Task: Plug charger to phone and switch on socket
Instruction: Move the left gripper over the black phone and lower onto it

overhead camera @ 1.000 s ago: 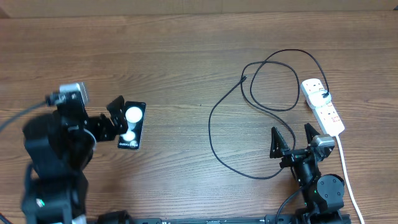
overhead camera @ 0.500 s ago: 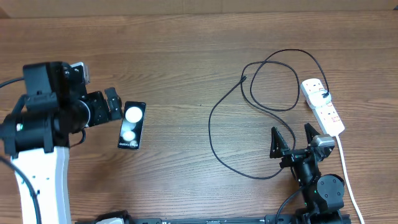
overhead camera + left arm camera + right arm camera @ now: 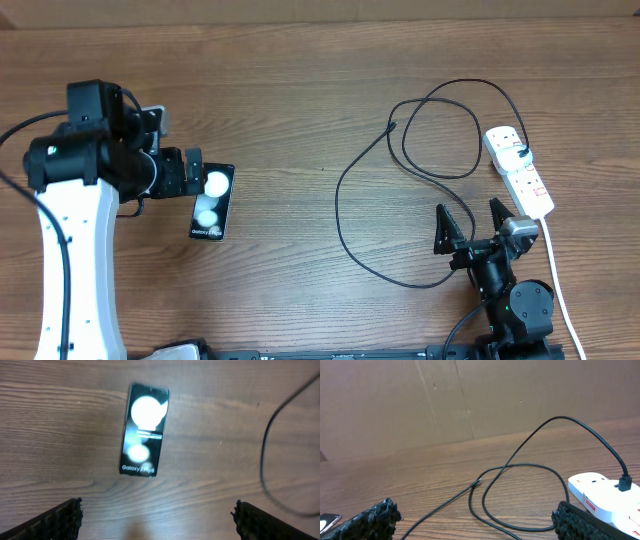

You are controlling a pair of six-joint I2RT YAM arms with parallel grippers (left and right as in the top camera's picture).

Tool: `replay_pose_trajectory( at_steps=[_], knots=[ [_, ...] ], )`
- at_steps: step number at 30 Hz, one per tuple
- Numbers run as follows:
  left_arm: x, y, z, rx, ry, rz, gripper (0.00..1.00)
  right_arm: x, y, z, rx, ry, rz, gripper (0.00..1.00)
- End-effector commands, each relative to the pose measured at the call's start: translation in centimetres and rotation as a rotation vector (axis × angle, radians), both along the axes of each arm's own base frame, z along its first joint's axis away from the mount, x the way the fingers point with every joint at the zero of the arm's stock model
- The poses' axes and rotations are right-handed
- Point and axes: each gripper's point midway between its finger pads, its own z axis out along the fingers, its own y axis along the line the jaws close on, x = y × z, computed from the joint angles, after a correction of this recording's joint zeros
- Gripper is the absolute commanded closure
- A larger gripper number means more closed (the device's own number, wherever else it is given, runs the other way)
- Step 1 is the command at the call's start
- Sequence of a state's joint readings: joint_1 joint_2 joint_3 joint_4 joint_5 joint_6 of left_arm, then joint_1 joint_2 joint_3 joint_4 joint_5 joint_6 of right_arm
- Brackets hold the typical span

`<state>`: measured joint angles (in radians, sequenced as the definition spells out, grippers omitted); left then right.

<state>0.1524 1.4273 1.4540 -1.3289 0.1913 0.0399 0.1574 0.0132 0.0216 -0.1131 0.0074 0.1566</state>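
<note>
Your left arm has swung since a second ago. Its white link now runs down the left side, and the left gripper (image 3: 190, 172), which had drawn back from the phone (image 3: 211, 202), is again over the phone's upper-left corner. The phone itself has not shifted, and the right arm has not moved.

In the left wrist view the left gripper (image 3: 160, 525) has its fingers spread wide. The phone (image 3: 144, 430) lies flat on the wooden table (image 3: 300, 80) beyond the fingertips and is not pinched. Its face reads "Galaxy Z Flip5" at the end nearer the gripper.

Well to the phone's right, the charger (image 3: 337, 200) loops over the table. Its connector tip (image 3: 392, 126) lies loose on the phone's side of the loop. Farther from the phone, its plug (image 3: 524, 155) sits in the socket (image 3: 518, 170). The socket's red markings are too small to read, and a thick white cord (image 3: 555, 270) trails from it.

The right gripper (image 3: 472, 225), also well right of the phone, is spread and holds nothing, with the cable's lower bend running just beside it. Its wrist view shows brown cardboard (image 3: 470, 400) behind the table.
</note>
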Motion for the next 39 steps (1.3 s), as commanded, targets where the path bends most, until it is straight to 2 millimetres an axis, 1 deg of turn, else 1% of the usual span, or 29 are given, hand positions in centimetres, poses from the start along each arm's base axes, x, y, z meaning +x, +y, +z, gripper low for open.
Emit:
replay_pose_trajectory(
  at_steps=[1, 6, 11, 15, 17, 22, 24, 27, 30, 34, 39],
  knots=[
    [0.5, -0.1, -1.0, 0.006, 0.033, -0.117, 0.01, 0.0, -0.2, 0.2, -0.004, -0.010, -0.009, 0.00],
    [0.7, 0.0, -3.6, -0.015, 0.139, -0.118, 0.00, 0.0, -0.2, 0.2, -0.004, -0.010, -0.009, 0.00],
    [1.1, -0.2, -5.8, -0.018, 0.212, -0.164, 0.00, 0.0, -0.2, 0.2, -0.004, -0.010, -0.009, 0.00],
    [1.2, -0.2, -7.7, 0.029, 0.282, -0.191, 0.00, 0.0, -0.2, 0.2, -0.004, -0.010, -0.009, 0.00],
    [1.4, -0.7, -8.5, 0.045, 0.302, -0.215, 0.00, 0.0, -0.2, 0.2, -0.004, -0.010, -0.009, 0.00],
    [2.2, -1.7, -10.2, 0.166, 0.331, -0.291, 0.01, 0.0, -0.2, 0.2, -0.004, -0.010, -0.009, 0.00],
    [2.9, -2.1, -11.0, 0.203, 0.329, -0.292, 0.00, 0.0, -0.2, 0.2, -0.004, -0.010, -0.009, 0.00],
    [4.0, -2.8, -12.0, 0.208, 0.304, -0.266, 0.00, 0.0, -0.2, 0.2, -0.004, -0.010, -0.009, 0.00],
    [4.9, -3.4, -12.7, 0.178, 0.269, -0.216, 0.01, 0.0, -0.2, 0.2, -0.004, -0.010, -0.009, 0.00],
    [5.0, -3.5, -13.5, 0.165, 0.261, -0.208, 0.00, 0.0, -0.2, 0.2, -0.004, -0.011, -0.009, 0.00],
    [4.0, -3.4, -15.4, 0.166, 0.281, -0.211, 0.01, 0.0, -0.2, 0.2, -0.004, -0.010, -0.009, 0.00]
  ],
)
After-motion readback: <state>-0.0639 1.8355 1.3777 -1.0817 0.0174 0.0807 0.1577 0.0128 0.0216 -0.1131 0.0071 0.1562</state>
